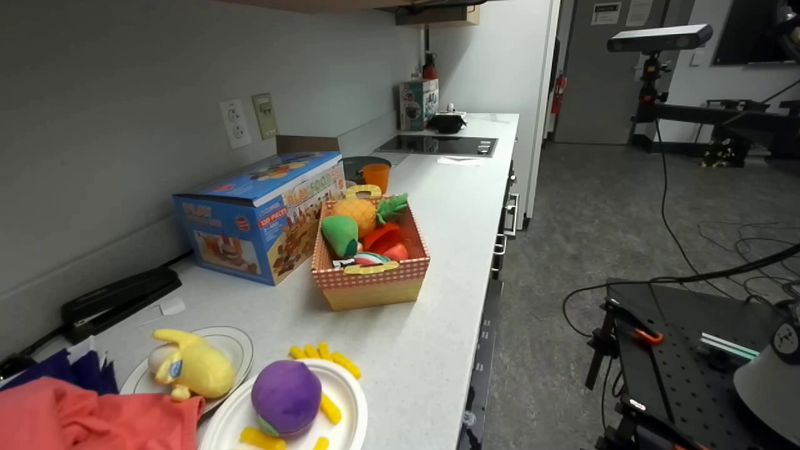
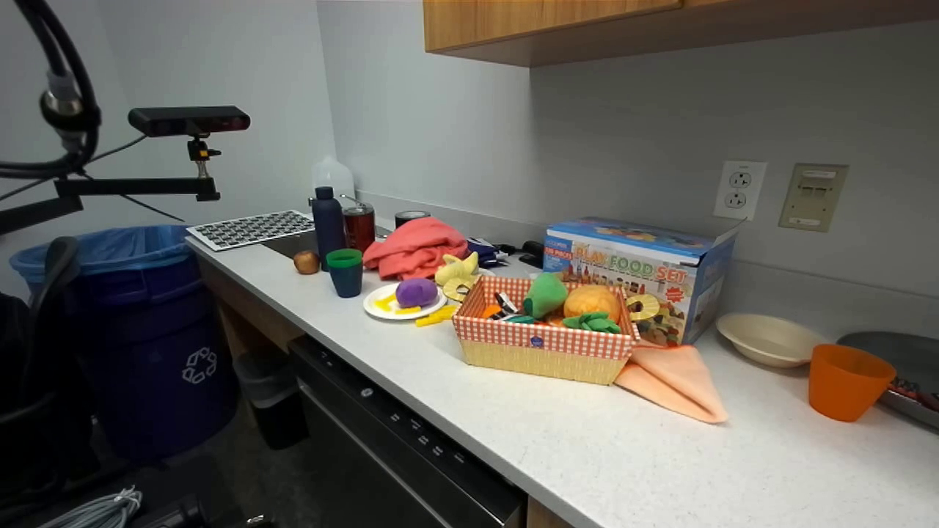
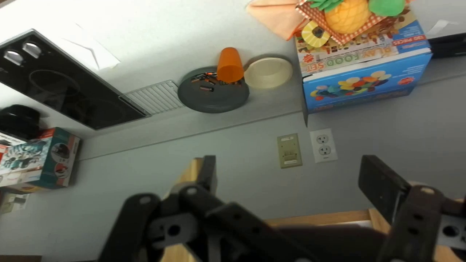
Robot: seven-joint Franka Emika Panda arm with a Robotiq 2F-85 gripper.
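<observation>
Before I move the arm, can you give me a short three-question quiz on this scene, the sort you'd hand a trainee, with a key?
1. True or false: in the wrist view, the gripper stands open.
2. Multiple choice: in an exterior view, what colour is the cup closest to the cream bowl? A) blue; B) green; C) orange.
3. Fill the gap: next to the Play Food Set box, the pineapple toy lies in the ...

Key:
1. True; nothing shows in its grasp.
2. C, orange.
3. Basket, the one with the red-and-white checked rim.
</observation>
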